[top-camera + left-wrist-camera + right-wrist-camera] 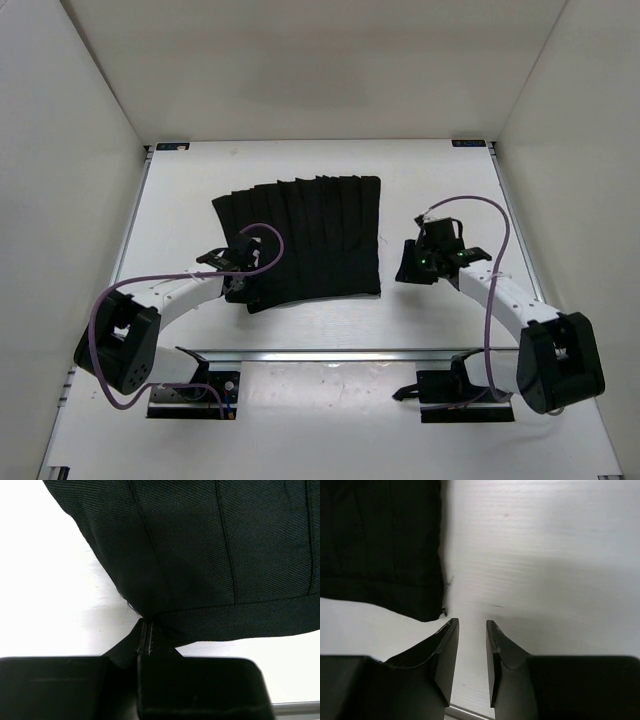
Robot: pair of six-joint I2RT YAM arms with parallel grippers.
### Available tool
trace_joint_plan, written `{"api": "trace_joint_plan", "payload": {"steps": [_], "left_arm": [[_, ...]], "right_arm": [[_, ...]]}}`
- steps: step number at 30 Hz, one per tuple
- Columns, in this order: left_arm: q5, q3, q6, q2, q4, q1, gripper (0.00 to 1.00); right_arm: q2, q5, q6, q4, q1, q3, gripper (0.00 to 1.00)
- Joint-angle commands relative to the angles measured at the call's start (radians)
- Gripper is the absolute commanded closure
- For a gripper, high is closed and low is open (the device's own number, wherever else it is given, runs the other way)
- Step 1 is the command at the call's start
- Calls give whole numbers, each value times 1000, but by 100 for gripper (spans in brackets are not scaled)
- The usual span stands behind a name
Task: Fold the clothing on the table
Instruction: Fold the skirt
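The black pleated skirt point(305, 240) lies on the table point(440, 190), the left gripper point(145, 630) pinched shut on its near corner, the right gripper point(472, 627) half open and empty beside it, so grab that side too and lift evenly

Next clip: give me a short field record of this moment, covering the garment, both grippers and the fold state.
clothing: black, pleated, lying on the white table
left gripper: shut, pinching the clothing's near left edge
right gripper: open, nothing between its jaws, above the table beside the clothing's near right corner
fold state: cannot tell from these views
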Motion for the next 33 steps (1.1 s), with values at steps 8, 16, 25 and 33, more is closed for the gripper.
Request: {"api": "trace_joint_plan", "payload": {"steps": [8, 16, 25, 33], "left_arm": [[4, -18, 13, -40, 11, 6, 100], [9, -26, 9, -40, 5, 1, 100], [9, -24, 1, -45, 8, -2, 100], [87, 9, 7, -169, -47, 53, 100]], "right_arm": [[108, -401, 233, 395, -33, -195, 64], [253, -473, 282, 562, -15, -249, 60], [268, -459, 303, 584, -33, -258, 100], [-22, -459, 120, 160, -79, -110, 100]]}}
